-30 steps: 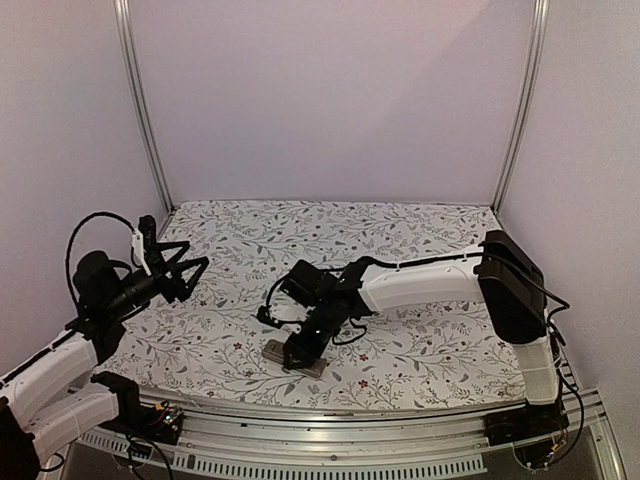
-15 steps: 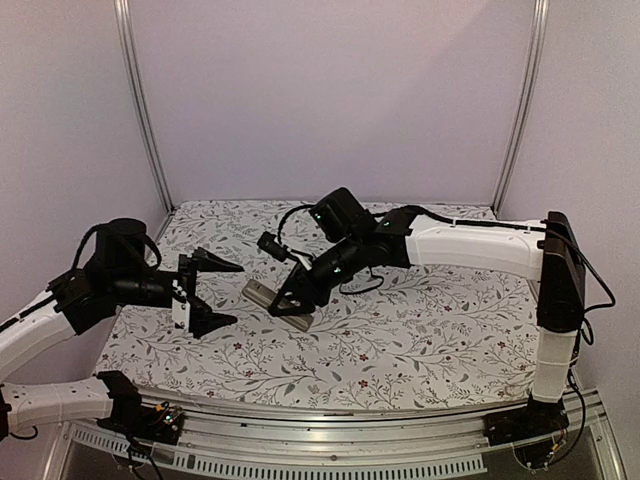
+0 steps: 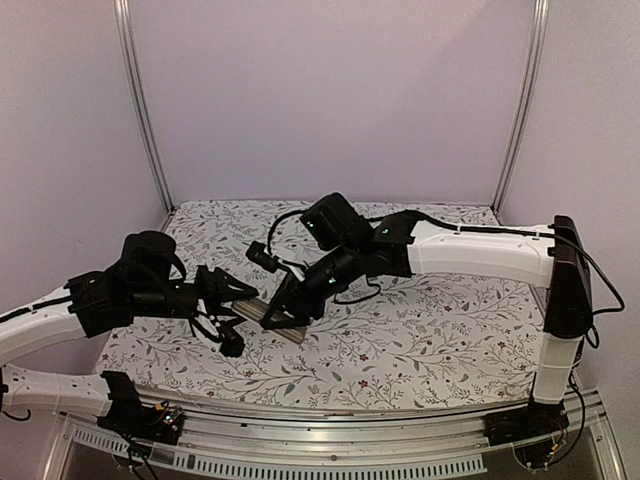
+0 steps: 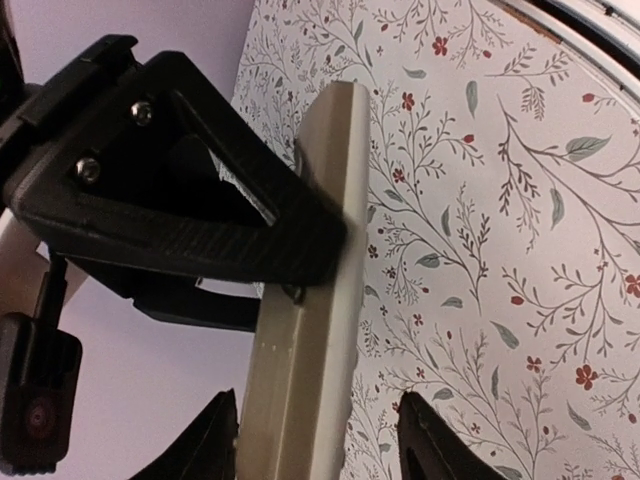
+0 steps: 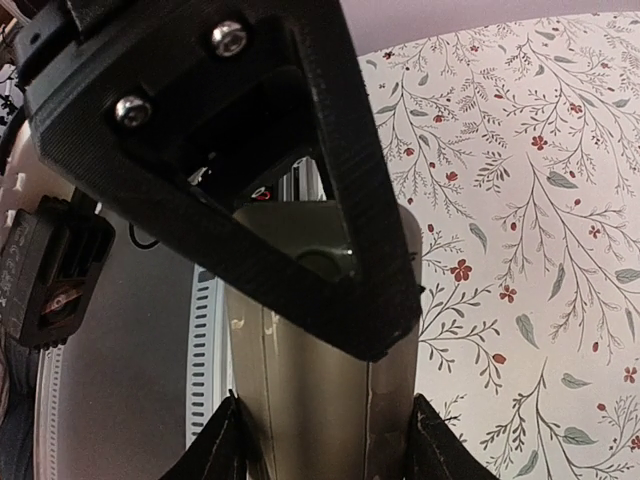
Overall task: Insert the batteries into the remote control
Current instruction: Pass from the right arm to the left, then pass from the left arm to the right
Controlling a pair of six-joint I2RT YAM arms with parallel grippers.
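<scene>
Right gripper [image 3: 288,308] clamped on the long sides of the greyish-tan rectangular remote control [image 3: 262,312], holding it above the white floral-print tablecloth [image 3: 430,330], left of centre. Left gripper [image 3: 241,318] straddles the remote's free end, jaws apart and not gripping; one black finger [image 4: 215,450] sits at the remote's edge; the other stands off, cloth showing in the gap.

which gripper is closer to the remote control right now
Right. The right gripper has its fingers clamped on the remote control; the left gripper straddles the other end, a gap showing beside one finger.
</scene>
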